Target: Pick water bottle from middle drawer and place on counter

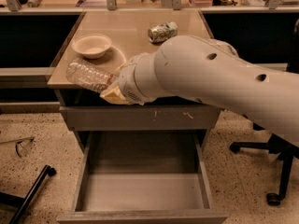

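Observation:
The water bottle point(88, 75) is clear and ribbed, held tilted with its base to the left, over the front left edge of the tan counter point(140, 45). My gripper point(113, 88) is shut on the bottle's neck end, with pale fingers point(112, 95) showing under it. My thick white arm reaches in from the right, across the counter's front edge. The middle drawer point(142, 190) stands pulled out below, with a bare grey floor. Above it is a shut drawer front with pale scratch marks point(140, 116).
A white bowl point(91, 45) sits on the counter's left, just behind the bottle. A crushed green-and-white can point(162, 31) lies at the back. Office chair bases point(261, 171) stand at right. A black leg point(28, 197) lies on the floor at left.

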`<act>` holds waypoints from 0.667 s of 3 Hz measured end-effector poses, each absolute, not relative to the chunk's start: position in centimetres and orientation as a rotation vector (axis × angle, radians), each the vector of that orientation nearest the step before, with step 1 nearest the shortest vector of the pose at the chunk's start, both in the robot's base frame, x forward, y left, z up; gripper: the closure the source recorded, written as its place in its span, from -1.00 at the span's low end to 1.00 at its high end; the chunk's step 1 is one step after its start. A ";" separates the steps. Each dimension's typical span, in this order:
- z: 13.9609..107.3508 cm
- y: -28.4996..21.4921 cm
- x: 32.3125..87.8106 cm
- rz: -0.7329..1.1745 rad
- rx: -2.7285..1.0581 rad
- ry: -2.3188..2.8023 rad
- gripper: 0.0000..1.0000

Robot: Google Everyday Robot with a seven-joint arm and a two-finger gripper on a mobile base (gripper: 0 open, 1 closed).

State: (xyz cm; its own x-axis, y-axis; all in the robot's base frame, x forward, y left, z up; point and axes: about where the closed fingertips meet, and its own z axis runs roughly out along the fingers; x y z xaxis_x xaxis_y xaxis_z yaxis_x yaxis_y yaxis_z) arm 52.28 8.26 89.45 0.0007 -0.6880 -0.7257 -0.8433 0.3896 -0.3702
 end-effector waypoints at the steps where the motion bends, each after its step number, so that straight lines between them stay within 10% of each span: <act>1: 90.8 7.7 53.9 0.165 -1.345 1.731 1.00; 2: 93.6 6.7 59.0 0.104 -1.297 1.782 1.00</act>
